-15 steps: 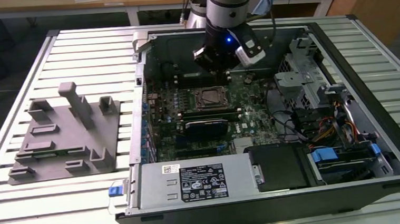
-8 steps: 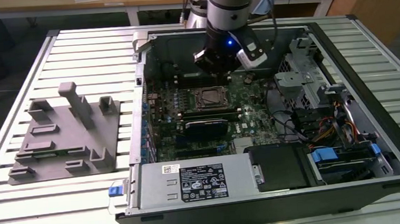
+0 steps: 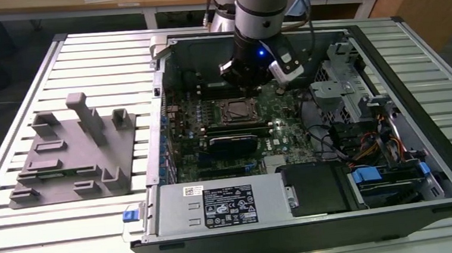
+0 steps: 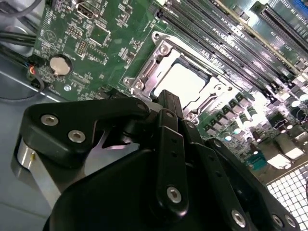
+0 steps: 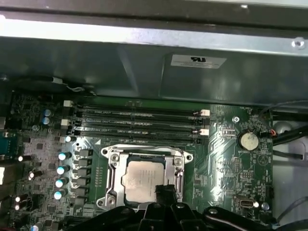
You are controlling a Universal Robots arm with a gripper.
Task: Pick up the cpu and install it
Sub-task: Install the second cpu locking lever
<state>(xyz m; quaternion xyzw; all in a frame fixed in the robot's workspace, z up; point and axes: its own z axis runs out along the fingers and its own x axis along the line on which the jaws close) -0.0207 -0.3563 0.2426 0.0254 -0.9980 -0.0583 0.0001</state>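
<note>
The cpu, a small square chip with a silvery top, lies flat inside the socket frame on the green motherboard. It shows in the second wrist view as a pale square and in the exterior view within the dark socket. My gripper hovers just over one edge of the chip, with its black fingers together and nothing between them. In the second wrist view the gripper's tip overlaps the socket's near rim. In the exterior view the gripper hangs inside the open computer case, above the socket.
A grey plastic tray with upright posts lies on the slatted table at the exterior view's left. Memory slots, a coin battery, capacitors and the case wall ring the socket. Cables and drive bays fill the case's right side.
</note>
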